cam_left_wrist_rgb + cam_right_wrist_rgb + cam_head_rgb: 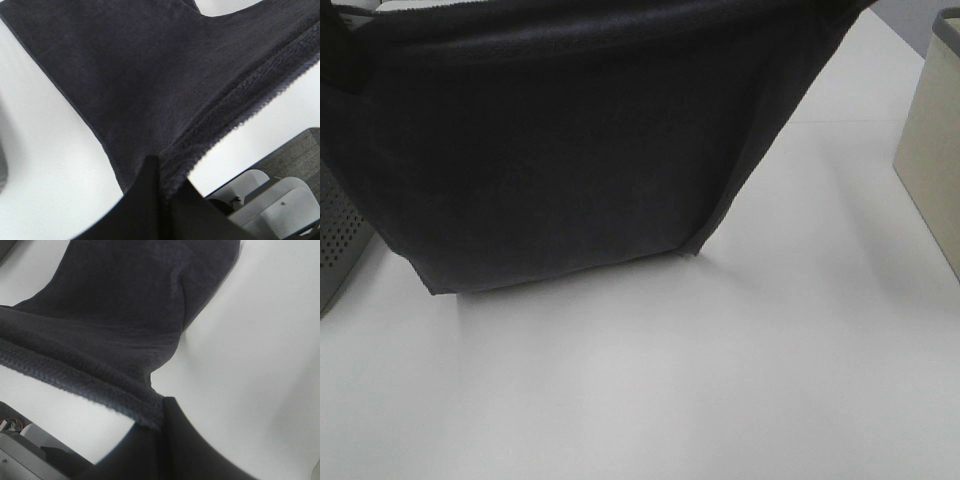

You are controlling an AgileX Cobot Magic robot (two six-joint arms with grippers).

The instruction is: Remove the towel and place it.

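The dark charcoal towel (570,150) hangs spread out like a curtain above the white table, filling the upper left of the exterior high view. Its lower edge hangs just above the table. In the left wrist view, my left gripper (161,187) is shut on a hemmed corner of the towel (150,85). In the right wrist view, my right gripper (161,422) is shut on the other hemmed corner of the towel (115,325). My left gripper just shows at the top left corner of the exterior high view; my right gripper is out of the view, above its top edge.
The grey perforated basket (338,250) stands at the left edge, partly behind the towel. A beige box (932,150) stands at the right edge. The white table (720,380) lies below.
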